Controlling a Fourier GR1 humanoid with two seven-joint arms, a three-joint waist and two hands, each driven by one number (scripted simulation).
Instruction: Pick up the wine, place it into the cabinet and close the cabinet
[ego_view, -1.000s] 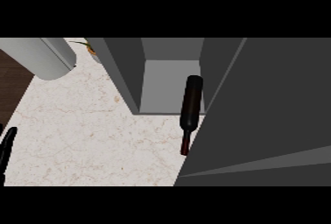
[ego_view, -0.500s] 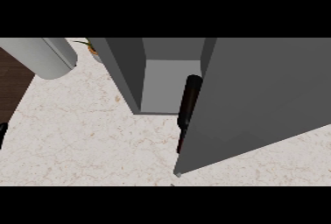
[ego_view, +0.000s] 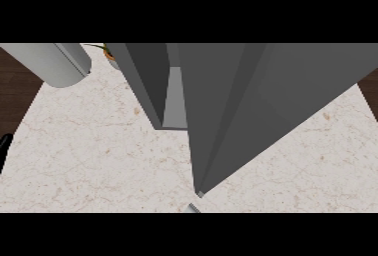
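Honestly, looks like the closing step. Big grey door (ego_view: 251, 110) filling roughly the centre-right third of the head view, swung nearly across the cabinet (ego_view: 144, 80), with only a thin strip of pale interior showing between the two. Can't see the wine anywhere; presumably inside the cabinet behind that door, but hidden, so only a guess.

Left robot hand (ego_view: 4, 150) just a dark sliver at the worktop's (ego_view: 88, 150) left edge, well apart from the cabinet. Can't tell how open it is or whether anything's in it. Right robot hand not showing at all. Tiny grey bit (ego_view: 193, 207) under the door's lower corner at the worktop's front edge, no idea what. Grey cylinder (ego_view: 55, 62) at the back left corner, out of the way.

To finish well: push flat on the door's outer face near its free edge, far from the hinge. Follow the swing until the strip disappears. Worth watching for a bottle neck poking out and blocking the door.
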